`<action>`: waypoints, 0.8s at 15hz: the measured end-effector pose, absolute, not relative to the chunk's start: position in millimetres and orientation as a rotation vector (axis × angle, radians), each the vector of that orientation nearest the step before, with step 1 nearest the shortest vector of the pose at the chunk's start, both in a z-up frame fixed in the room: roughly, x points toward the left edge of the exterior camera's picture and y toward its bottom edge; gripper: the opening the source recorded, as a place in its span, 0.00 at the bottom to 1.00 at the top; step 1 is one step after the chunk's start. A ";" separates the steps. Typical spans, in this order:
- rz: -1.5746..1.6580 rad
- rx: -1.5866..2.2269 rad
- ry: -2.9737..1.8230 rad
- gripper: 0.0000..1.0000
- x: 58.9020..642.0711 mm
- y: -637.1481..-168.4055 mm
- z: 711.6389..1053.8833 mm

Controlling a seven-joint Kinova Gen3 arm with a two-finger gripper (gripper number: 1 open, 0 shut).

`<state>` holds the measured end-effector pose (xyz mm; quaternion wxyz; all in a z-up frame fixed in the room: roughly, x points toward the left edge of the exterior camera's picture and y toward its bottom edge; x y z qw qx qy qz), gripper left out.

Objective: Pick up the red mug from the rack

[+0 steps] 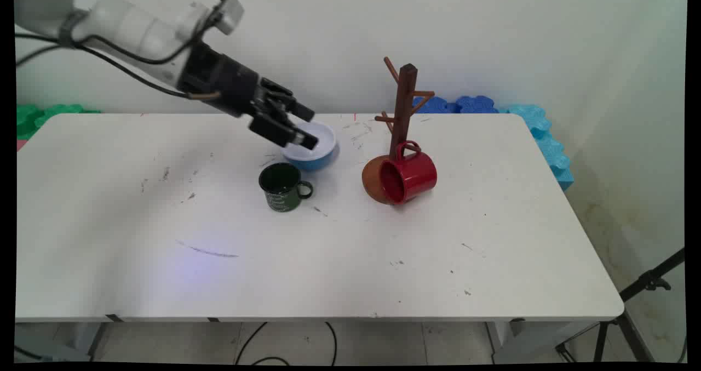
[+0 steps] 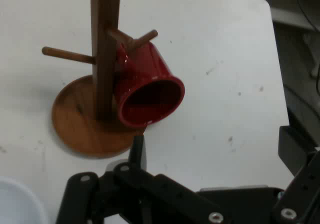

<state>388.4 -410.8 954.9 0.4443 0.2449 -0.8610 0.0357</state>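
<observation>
The scuffed white desk [image 1: 350, 250] stands against a pale wall, with blue and green foam blocks [image 1: 493, 108] behind it. The black two-finger hand [image 1: 306, 127] hovers open and empty over the blue bowl with a white inside [image 1: 315, 150], beside the dark green enamel mug [image 1: 282, 187]. Right of the bowl, the brown wooden mug tree [image 1: 402, 124] has a red mug [image 1: 408, 176] tipped against its base; both views show the mug's handle at the trunk under a peg.
</observation>
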 end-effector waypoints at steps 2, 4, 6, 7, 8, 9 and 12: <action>0.073 0.670 -2.104 1.00 370.9 -411.5 941.2; 0.066 0.709 -2.087 1.00 358.5 -412.5 931.4; 0.060 0.744 -2.073 1.00 346.3 -413.7 921.8; 0.056 0.763 -2.066 1.00 339.0 -414.5 916.0; 0.052 0.775 -2.063 1.00 334.3 -414.8 912.1; 0.048 0.788 -2.059 1.00 327.5 -415.4 906.3; 0.045 0.814 -2.042 1.00 307.0 -417.0 887.0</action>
